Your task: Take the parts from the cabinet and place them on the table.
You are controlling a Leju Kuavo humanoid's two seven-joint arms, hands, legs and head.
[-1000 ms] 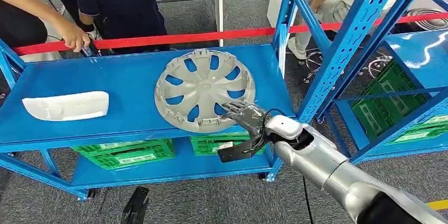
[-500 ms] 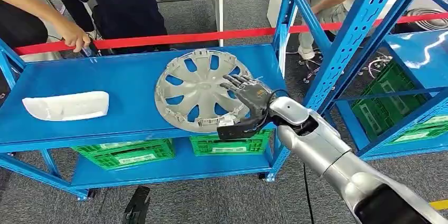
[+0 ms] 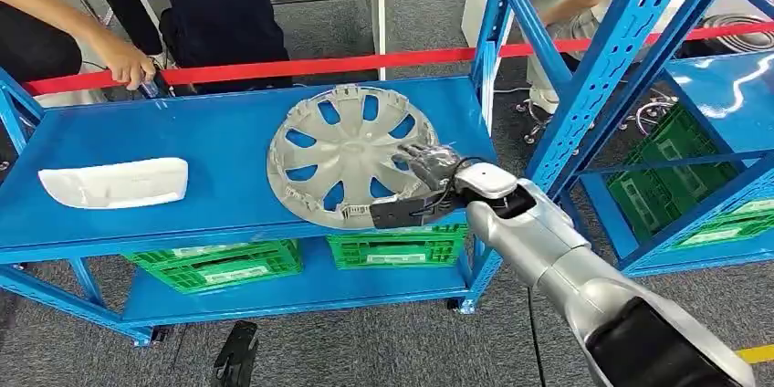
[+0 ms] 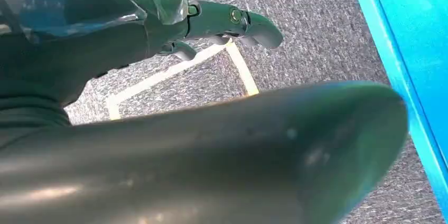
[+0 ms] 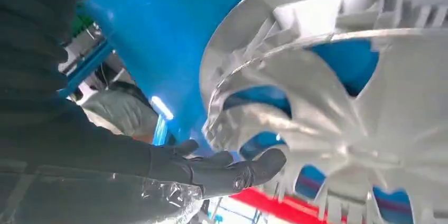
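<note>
1. A white moulded part [image 3: 114,183] lies at the left end of the blue shelf [image 3: 210,136], its long axis running along the shelf's length, well apart from both of the robot's hands.

2. The left hand [image 4: 211,23] hangs over grey carpet beside a blue upright, its dark fingers gently curled and holding nothing; whether they count as released or clenched cannot be told from this angle.

3. At the shelf's far edge, behind a red barrier tape [image 3: 319,66], a person's hand [image 3: 128,63] rests near the rail.

4. The grey hubcap [image 3: 351,154] sits right of centre on the shelf, lying flat, its near rim overhanging the front edge. Being round, it has no long axis; the relation that matters is that it lies to the left of and just beyond the right hand, at that hand's fingertips.

5. The right hand [image 3: 429,168] reaches in from the lower right on a silver arm, palm turned toward the hubcap's right rim. In the right wrist view its fingers [image 5: 232,168] are extended beside the rim's clips, spread and not yet closed on anything; contact cannot be confirmed.

6. The right arm is plainly the nearer one, so the grasp likely falls to it.
</note>
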